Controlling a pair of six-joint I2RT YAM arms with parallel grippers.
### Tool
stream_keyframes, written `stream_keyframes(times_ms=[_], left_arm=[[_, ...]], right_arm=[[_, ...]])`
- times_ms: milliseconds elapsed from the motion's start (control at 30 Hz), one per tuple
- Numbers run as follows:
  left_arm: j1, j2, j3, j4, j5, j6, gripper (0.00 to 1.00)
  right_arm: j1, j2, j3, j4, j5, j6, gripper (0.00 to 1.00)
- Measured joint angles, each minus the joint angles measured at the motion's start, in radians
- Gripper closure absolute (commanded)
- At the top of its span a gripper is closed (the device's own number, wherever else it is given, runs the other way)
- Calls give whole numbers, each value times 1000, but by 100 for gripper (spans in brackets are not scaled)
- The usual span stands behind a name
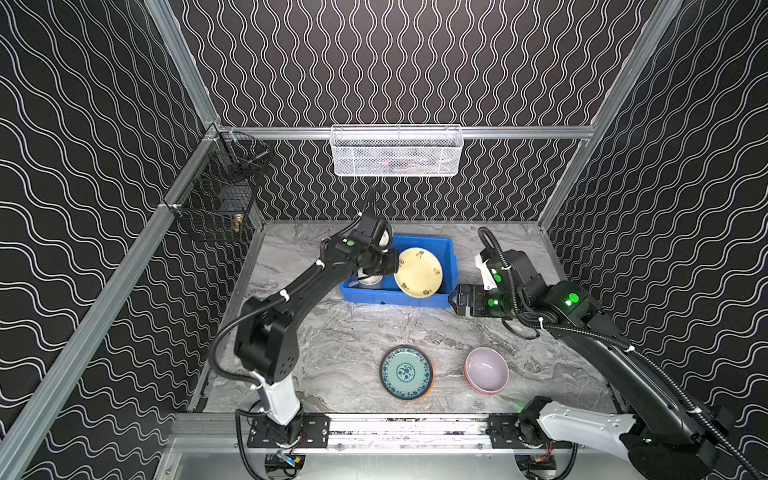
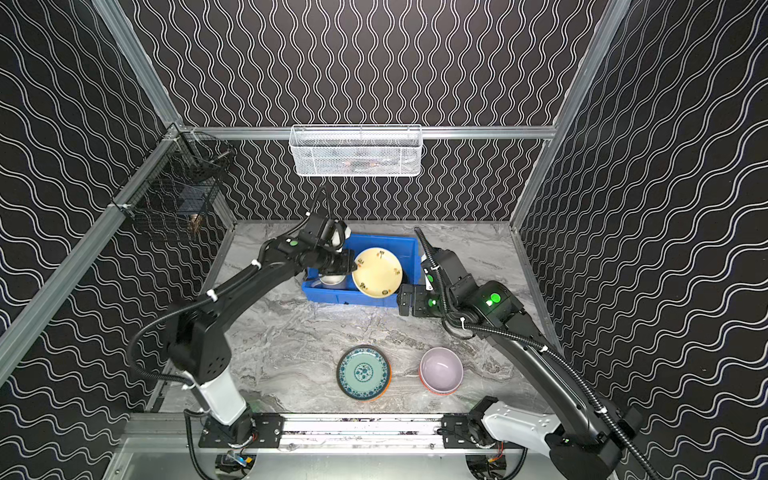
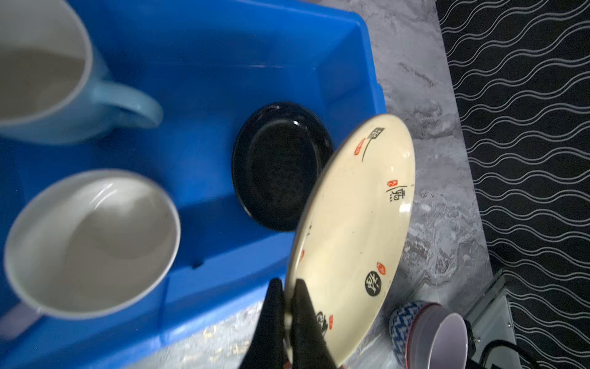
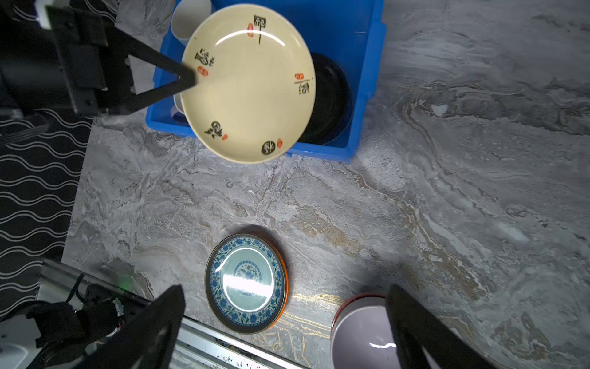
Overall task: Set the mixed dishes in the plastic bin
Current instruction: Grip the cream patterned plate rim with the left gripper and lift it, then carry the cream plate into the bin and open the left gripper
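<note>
The grey marbled counter (image 1: 353, 332) carries everything. Toward its back stands the bright blue shallow rectangular plastic bin (image 1: 386, 296), with a rolled rim.

The round cream plate with black and red markings (image 1: 417, 272) is the largest dish. I hold it tilted over the right part of the bin, and from above its lower edge overlaps the bin's front wall. My left tool (image 3: 289, 306) pinches this plate's rim, one finger on each face.

Under it, a round black plate (image 3: 281, 166) lies flat on the bin floor (half hidden from above by the cream one).

On the counter near my base, well apart from the bin, a round teal-patterned plate (image 1: 406, 372) sits on a round orange plate (image 4: 286, 287), of which only the edge shows.

Beside that stack, on its right in both top views, a lavender bowl (image 1: 486, 369) nests in a patterned bowl with an orange rim (image 1: 480, 390).

Two cream-lined mugs stand upright in the left part of the bin: a light blue mug (image 3: 48, 80) and a lavender mug (image 3: 92, 242).

My right tool (image 1: 454, 300) hangs just beside the bin's near right corner, fingers spread wide and gripping nothing.
</note>
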Motion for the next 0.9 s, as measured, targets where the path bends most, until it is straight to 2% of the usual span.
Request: stream_keyframes(times_ms=[167,333,833,900], left_arm=[[14,160,101,36,35,0,100],[27,256,146,52,57,0,100],[53,386,188,74,100,4,100],[53,386,185,76,101,5,95]], right_arm=[[-43,-11,8,-23,7,2,1],[-79,1,27,-35,7,2,1],[-130,72,62,-37,-5,-24,1],[-132,76,66,-38,-5,-24,1]])
